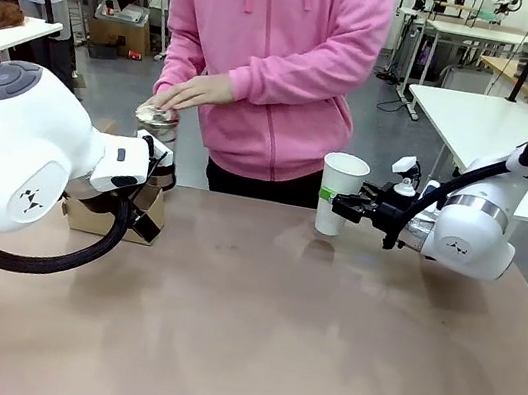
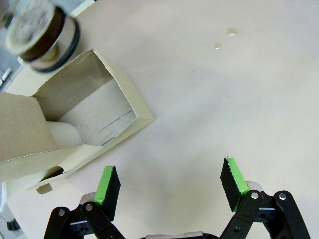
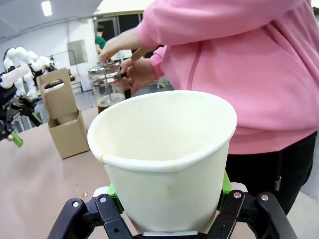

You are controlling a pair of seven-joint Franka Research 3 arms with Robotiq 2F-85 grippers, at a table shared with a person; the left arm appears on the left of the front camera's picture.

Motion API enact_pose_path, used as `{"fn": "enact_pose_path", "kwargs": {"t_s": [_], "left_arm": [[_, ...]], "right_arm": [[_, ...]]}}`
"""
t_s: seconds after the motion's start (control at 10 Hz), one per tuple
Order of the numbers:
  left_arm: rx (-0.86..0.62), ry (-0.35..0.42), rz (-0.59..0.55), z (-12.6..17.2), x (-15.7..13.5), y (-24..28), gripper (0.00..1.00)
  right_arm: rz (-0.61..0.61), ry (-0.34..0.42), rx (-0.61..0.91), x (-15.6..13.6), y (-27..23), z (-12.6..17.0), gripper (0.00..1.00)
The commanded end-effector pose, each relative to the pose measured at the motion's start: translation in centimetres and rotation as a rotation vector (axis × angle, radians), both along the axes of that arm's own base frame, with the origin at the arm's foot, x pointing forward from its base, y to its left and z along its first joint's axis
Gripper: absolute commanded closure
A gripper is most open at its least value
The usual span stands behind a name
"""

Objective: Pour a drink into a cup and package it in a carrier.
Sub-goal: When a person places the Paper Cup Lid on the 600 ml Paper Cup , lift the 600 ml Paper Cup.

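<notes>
One tall white paper cup (image 1: 341,192), plain, tapered and empty inside, is upright near the far edge of the desk (image 1: 251,337), clamped in the right claw (image 1: 336,203). One brown cardboard carrier (image 1: 104,216) sits at the desk's left side. Just beside it hangs the left claw (image 2: 169,172), jaws apart, holding nothing. One glass press jug (image 3: 107,89) of dark brown drink (image 3: 105,103) is beyond the carrier, under the person's hand (image 1: 190,92).
</notes>
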State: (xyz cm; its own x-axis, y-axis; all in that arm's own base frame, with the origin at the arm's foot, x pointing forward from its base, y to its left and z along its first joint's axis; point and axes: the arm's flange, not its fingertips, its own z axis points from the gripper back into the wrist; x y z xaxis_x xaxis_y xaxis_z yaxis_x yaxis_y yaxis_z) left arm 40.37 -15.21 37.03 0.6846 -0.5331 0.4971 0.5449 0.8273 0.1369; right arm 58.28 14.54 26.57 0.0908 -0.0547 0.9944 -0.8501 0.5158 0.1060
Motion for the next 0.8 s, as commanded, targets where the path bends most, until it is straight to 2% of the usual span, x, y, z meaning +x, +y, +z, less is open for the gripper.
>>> {"fn": "enact_pose_path", "kwargs": {"t_s": [0.0,0.7], "left_arm": [[-0.002,0.0,0.0,0.03,-0.02,0.03,0.0],[-0.002,0.0,0.0,0.03,-0.02,0.03,0.0]], "right_arm": [[-0.001,-0.004,0.001,-0.15,0.13,0.42,0.2],[-0.001,-0.004,0.001,-0.15,0.13,0.42,0.2]]}}
